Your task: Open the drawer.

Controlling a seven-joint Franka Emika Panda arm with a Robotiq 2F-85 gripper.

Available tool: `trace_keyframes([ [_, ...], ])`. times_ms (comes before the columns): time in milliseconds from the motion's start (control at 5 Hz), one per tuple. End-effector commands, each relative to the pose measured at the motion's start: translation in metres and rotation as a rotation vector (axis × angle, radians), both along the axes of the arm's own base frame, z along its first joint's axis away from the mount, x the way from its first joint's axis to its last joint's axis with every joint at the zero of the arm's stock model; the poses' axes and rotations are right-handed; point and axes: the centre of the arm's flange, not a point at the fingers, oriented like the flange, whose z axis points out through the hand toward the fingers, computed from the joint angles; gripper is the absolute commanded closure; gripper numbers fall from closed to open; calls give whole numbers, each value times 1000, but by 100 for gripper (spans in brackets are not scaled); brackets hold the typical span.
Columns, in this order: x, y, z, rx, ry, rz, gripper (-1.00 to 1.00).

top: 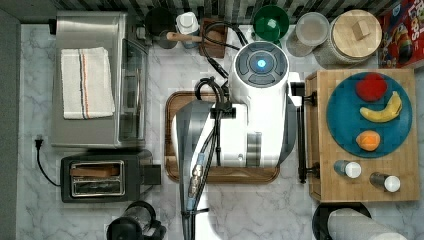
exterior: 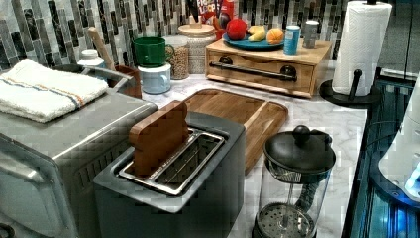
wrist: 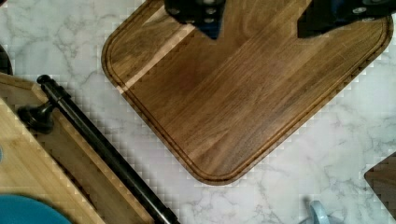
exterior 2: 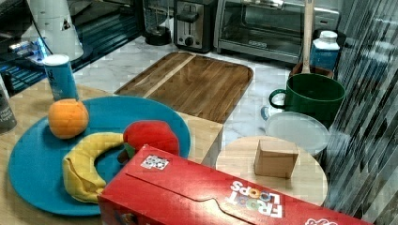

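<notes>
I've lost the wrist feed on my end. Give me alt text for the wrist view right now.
The open gripper hangs above a dark wooden tray on a marble counter, not touching anything. Beside the tray, apart from it, the drawer of light wood shows its long black handle running diagonally, with a blue plate on top.

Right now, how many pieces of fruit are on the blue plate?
3, all on the blue plate atop the drawer: a red apple, a banana in the middle, and an orange nearest the two shakers. None looks hidden.
</notes>
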Motion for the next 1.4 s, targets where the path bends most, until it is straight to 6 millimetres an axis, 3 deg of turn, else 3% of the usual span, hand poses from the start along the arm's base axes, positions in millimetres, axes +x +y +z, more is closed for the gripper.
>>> trace_keyframes([
  [200,2,6,-6,0,10,13,-100],
  [400,0,1,20,-1,-13,43,-100],
  [600,-7,-14,25,6,-29,187,-100],
  [1000,-22,-71,19,4,-52,427,-100],
  [1400,-39,-127,-2,-21,-82,606,-100],
])
